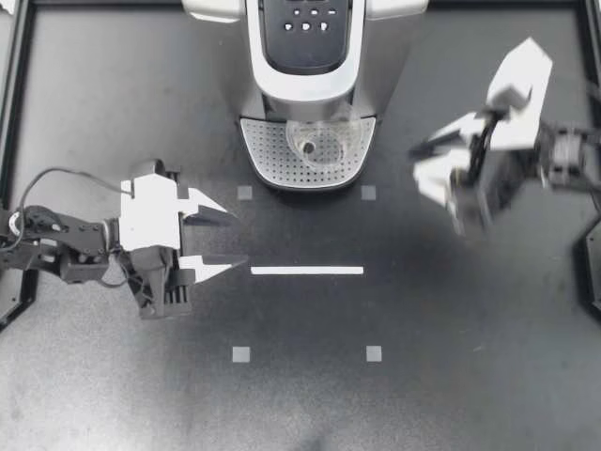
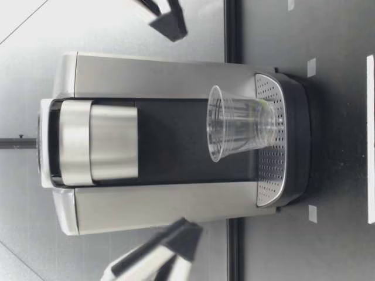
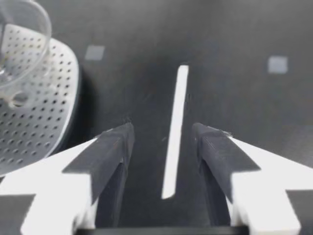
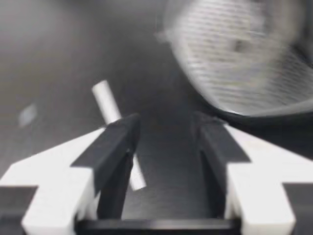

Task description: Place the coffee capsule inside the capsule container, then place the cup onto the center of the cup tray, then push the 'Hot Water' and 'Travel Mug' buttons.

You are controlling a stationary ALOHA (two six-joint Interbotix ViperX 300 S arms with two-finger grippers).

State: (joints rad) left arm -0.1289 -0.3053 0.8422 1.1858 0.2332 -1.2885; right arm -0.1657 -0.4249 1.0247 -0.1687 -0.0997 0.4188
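- Left pincer [image 1: 233, 237]: spread, empty, just beside the white line [image 1: 307, 271] on the table [image 1: 470, 357].
- Right pincer [image 1: 420, 165]: spread, empty, raised beside the coffee machine [image 1: 305, 85].
- Clear cup [image 1: 315, 143]: upright on the perforated cup tray [image 1: 263, 155]; capsule unseen.
- Likely step in hand: the buttons [image 1: 306, 26]; calls for one fingertip pressing down.

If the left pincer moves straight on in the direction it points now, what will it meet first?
Nothing solid, probably: ahead of my left pincer lies only the flat white strip.
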